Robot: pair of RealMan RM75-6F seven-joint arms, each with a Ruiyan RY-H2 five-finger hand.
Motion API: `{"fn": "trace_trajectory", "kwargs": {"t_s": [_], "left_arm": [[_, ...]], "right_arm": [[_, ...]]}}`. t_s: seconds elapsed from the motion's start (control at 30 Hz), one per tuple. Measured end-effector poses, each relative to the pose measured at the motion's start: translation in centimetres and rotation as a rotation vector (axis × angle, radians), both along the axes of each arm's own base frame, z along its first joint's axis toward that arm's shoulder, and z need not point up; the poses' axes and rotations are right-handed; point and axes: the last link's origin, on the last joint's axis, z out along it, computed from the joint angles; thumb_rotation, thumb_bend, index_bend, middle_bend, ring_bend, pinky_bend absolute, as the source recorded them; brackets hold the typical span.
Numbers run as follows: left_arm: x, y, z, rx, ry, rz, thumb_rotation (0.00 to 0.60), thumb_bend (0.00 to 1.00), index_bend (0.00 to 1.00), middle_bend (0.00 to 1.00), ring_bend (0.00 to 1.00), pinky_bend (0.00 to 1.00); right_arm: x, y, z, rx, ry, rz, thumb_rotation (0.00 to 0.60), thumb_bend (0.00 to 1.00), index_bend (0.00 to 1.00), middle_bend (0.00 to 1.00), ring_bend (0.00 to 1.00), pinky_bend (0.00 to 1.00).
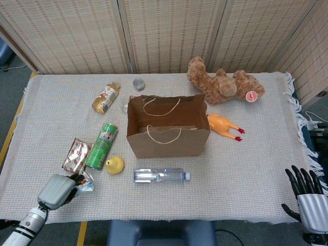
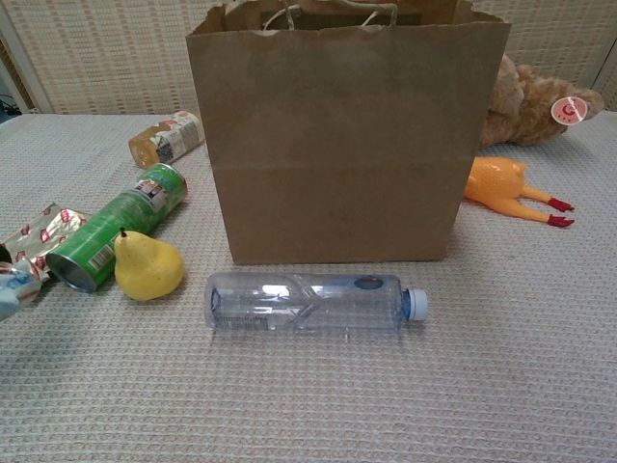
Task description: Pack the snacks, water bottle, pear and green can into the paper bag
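- Nearest, left robot hand (image 1: 56,190) grips a blue-and-white snack packet (image 1: 85,183) at the worktop (image 1: 246,169) edge; right robot hand (image 1: 307,197) is empty, fingers spread.
- Midway: water bottle (image 1: 161,175), pear (image 1: 115,165), green can (image 1: 101,146).
- Behind: upright paper bag (image 1: 167,126).

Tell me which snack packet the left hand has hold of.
The blue-and-white cracker packet at the near left edge, held by the left hand. The red-and-silver foil packet lies untouched beside the green can.
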Motion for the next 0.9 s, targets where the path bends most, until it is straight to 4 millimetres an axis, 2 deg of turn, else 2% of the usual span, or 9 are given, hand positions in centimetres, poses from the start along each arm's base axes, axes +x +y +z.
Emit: {"fn": "trace_trajectory", "kwargs": {"t_s": [0.17, 0.37, 0.6, 0.73, 0.9], "left_arm": [[1.3, 1.5, 4.2, 0.126, -0.097, -0.006, 0.600, 0.67, 0.67, 0.69, 0.65, 0.78], [4.7, 4.5, 7.2, 0.230, -0.288, -0.035, 0.600, 0.67, 0.67, 0.69, 0.65, 0.78], [10.1, 8.6, 8.2, 0.262, -0.363, -0.142, 0.600, 0.67, 0.67, 0.69, 0.65, 0.78], [11.7, 9.7, 8.1, 0.263, -0.374, -0.171, 0.600, 0.67, 0.67, 0.69, 0.65, 0.78], [16.5, 12.6, 7.6, 0.256, -0.430, -0.238, 0.600, 0.67, 0.67, 0.69, 0.65, 0.78]], "right_arm": [[0.0, 0.0, 0.0, -0.002, 0.004, 0.001, 0.600, 0.00, 0.00, 0.00, 0.00, 0.00], [0.1, -0.1, -0.1, -0.004, 0.007, 0.003, 0.600, 0.00, 0.00, 0.00, 0.00, 0.00], [0.1, -0.2, -0.2, -0.004, 0.005, 0.004, 0.600, 0.00, 0.00, 0.00, 0.00, 0.00], [0.1, -0.2, -0.1, -0.005, 0.005, 0.004, 0.600, 0.00, 0.00, 0.00, 0.00, 0.00], [0.1, -0.3, -0.2, -0.009, -0.001, 0.004, 0.600, 0.00, 0.00, 0.00, 0.00, 0.00]]}}
